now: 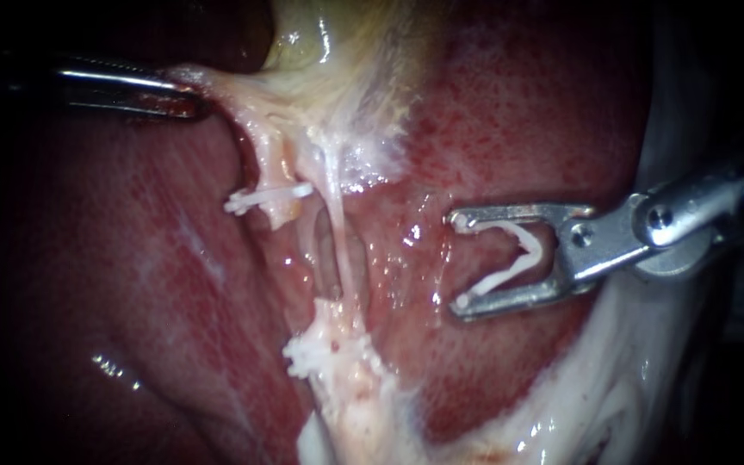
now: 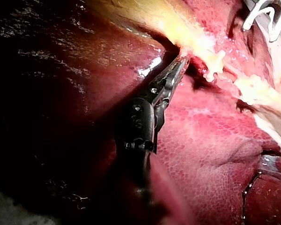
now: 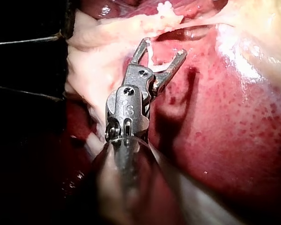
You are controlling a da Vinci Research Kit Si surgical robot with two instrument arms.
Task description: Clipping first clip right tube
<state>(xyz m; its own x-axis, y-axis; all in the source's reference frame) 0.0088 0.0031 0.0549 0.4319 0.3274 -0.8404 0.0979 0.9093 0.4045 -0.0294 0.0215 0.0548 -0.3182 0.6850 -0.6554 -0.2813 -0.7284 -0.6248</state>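
At the far left, the left tool (image 1: pixel 187 99) has its jaws closed tight on the pale edge of the gallbladder (image 1: pixel 337 77). Just right of it the left tube (image 1: pixel 262 164) runs down, with a white placed clip (image 1: pixel 264 200) clamped across it. Beside that, the right tube (image 1: pixel 337 224) is a thin, taut, pale strand between the gallbladder and the frayed white tissue (image 1: pixel 337 362) below. Further right, apart from this tube and over the red liver (image 1: pixel 518 112), the right tool (image 1: pixel 460 261) stands with its jaws spread wide, gripping a white V-shaped loaded clip (image 1: pixel 518 254) whose legs touch both jaw tips.
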